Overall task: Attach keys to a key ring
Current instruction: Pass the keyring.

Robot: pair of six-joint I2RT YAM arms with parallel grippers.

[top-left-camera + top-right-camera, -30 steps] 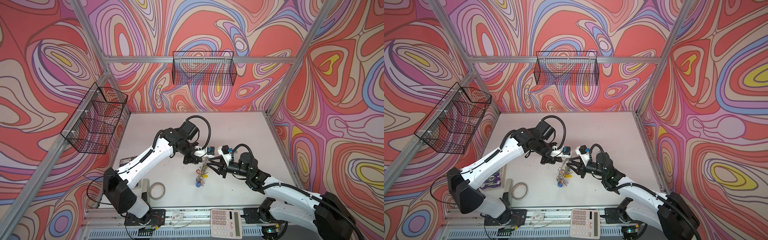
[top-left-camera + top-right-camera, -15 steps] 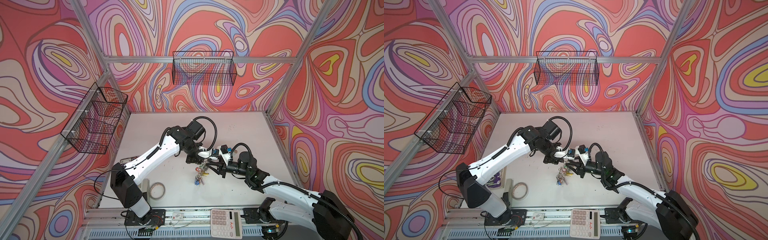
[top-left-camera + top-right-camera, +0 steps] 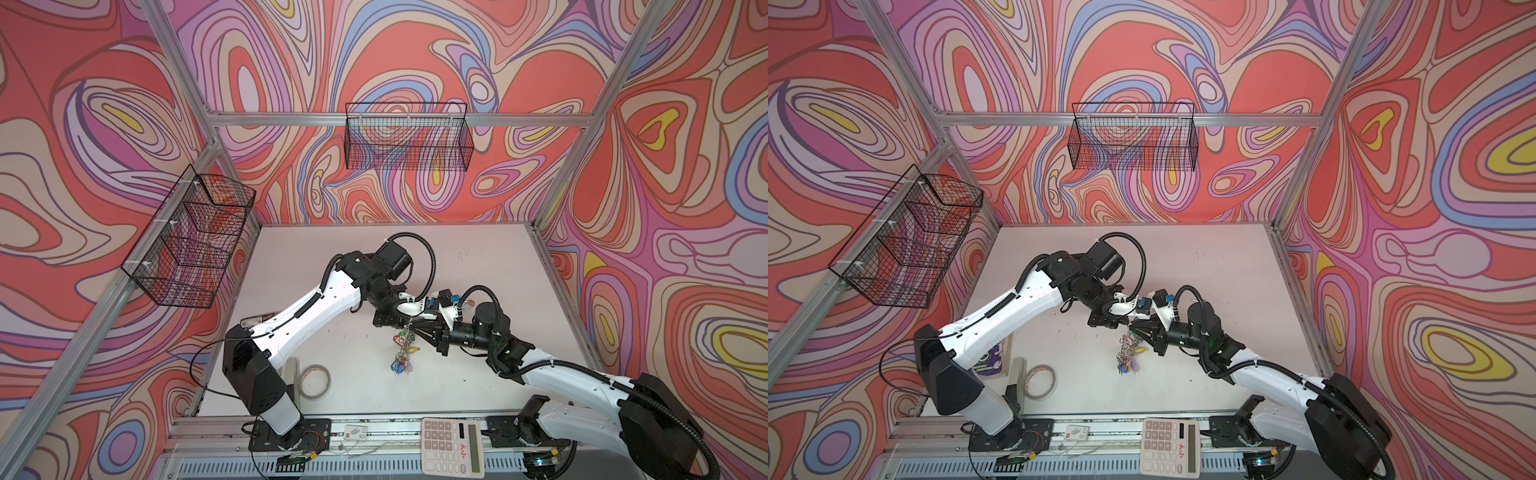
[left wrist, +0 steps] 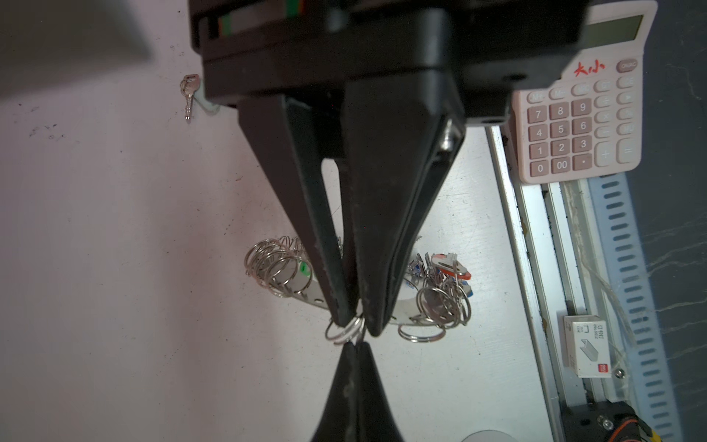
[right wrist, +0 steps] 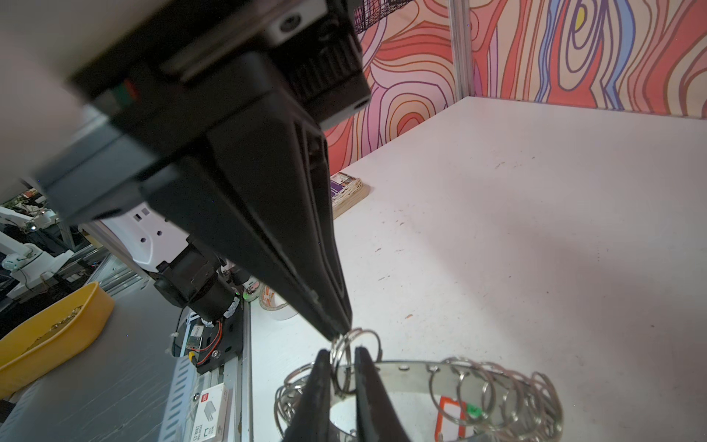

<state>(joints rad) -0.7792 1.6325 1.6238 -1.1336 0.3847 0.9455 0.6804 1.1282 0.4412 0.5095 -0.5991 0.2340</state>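
Left gripper (image 4: pixel 354 325) and right gripper (image 5: pixel 341 354) both pinch one split ring (image 5: pixel 357 336) of my key ring (image 5: pixel 413 377). Several keys (image 3: pixel 401 365) hang attached at six o'clock, and one loose key (image 4: pixel 187 93) apparently remains.

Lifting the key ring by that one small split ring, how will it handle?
The key ring looks a stiff flat band and should hold shape. Its keys dangle loose and will probably swing. The small split ring pinched by the left hand and right hand is thin wire; it may slip or pivot.
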